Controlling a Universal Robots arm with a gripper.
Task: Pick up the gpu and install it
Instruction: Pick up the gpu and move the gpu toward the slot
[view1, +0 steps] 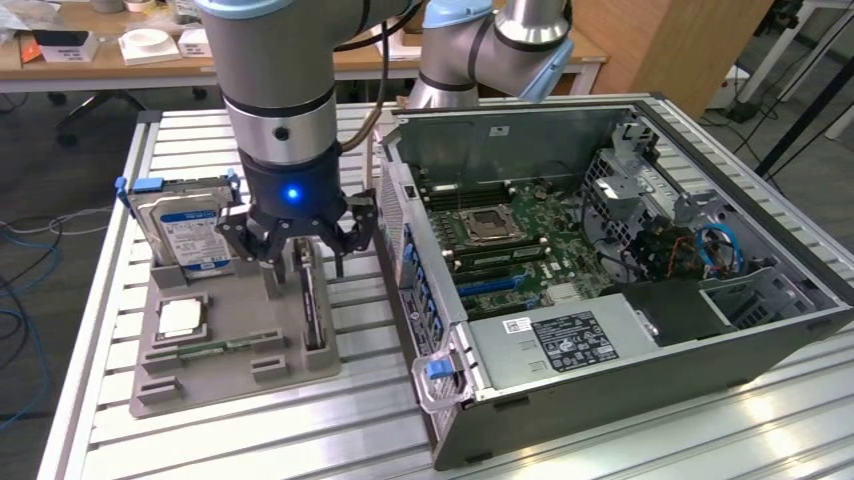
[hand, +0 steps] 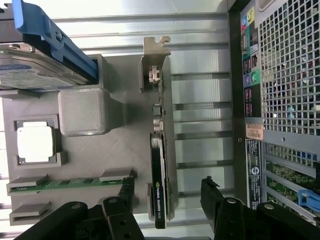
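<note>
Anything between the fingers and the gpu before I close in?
Nothing visible. The open gripper hangs right over the gpu, which stands on edge in the grey holder; its fingers straddle the card without touching it.

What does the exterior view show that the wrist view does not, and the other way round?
Exterior view: the arm and the motherboard inside the open case. Wrist view: the case's rear ports and grille. Both: the gpu on edge in the grey holder, the hard drive, the CPU, and the open gripper straddling the gpu without touching.
</note>
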